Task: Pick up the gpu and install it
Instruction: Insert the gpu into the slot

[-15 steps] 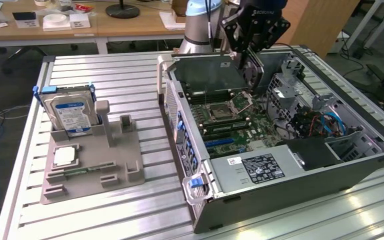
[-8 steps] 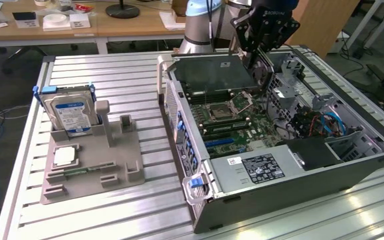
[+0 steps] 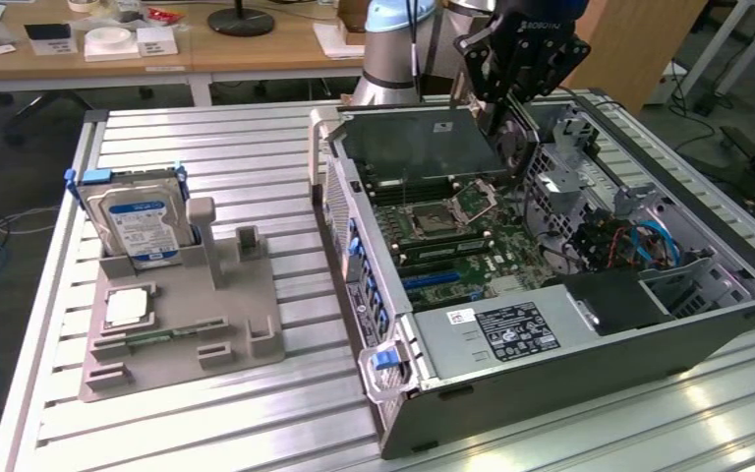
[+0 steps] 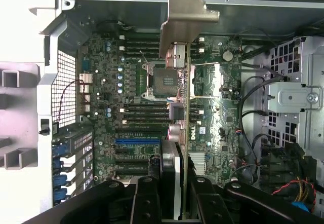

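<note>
Exterior view, left: grey holder [image 3: 227, 295] on slatted metal surface [image 3: 220, 138]. Hard drive [image 3: 139, 224] upright in it, CPU chip [image 3: 131, 307] flat just in front.
Centre to right: open computer case [image 3: 549, 379], motherboard [image 3: 450, 236] exposed.
Upper centre: gpu [image 3: 417, 146] standing on edge over far end of case, pale bracket at its left end. Tool [image 3: 498, 120] pinching gpu's top edge near its middle.
Wrist view: gpu [image 4: 186, 26] seen edge-on above motherboard [image 4: 136, 97], tool [image 4: 185, 193] pressed on both faces.
</note>
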Tool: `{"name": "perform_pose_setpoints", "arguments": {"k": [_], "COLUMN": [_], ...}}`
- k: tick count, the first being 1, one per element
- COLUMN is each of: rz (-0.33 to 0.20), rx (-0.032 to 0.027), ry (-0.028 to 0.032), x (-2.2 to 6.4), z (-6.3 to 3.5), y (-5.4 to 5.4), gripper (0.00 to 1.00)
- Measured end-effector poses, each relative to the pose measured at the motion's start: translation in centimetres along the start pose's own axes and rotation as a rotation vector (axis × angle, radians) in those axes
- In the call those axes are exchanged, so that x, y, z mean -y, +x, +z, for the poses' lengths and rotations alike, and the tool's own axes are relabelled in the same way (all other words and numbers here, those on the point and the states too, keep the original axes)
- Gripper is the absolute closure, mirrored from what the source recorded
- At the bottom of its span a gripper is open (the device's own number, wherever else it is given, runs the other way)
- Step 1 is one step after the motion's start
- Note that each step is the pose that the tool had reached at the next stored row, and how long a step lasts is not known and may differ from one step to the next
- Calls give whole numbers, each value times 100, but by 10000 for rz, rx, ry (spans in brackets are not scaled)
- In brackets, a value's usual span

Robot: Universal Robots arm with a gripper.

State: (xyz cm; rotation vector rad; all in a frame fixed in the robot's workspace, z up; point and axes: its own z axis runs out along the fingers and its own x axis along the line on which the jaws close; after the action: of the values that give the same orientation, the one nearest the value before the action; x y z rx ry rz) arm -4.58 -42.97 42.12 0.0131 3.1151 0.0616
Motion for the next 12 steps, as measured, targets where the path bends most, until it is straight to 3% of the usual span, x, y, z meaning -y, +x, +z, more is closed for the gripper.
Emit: {"name": "perform_pose_setpoints", "arguments": {"k": [7, 12], "rz": [-65, -655], "rx": [-2, -26], "ry": [-8, -26], "x": [0, 0], "z": [1, 0], "y": [0, 0], "gripper": [72, 72]}}
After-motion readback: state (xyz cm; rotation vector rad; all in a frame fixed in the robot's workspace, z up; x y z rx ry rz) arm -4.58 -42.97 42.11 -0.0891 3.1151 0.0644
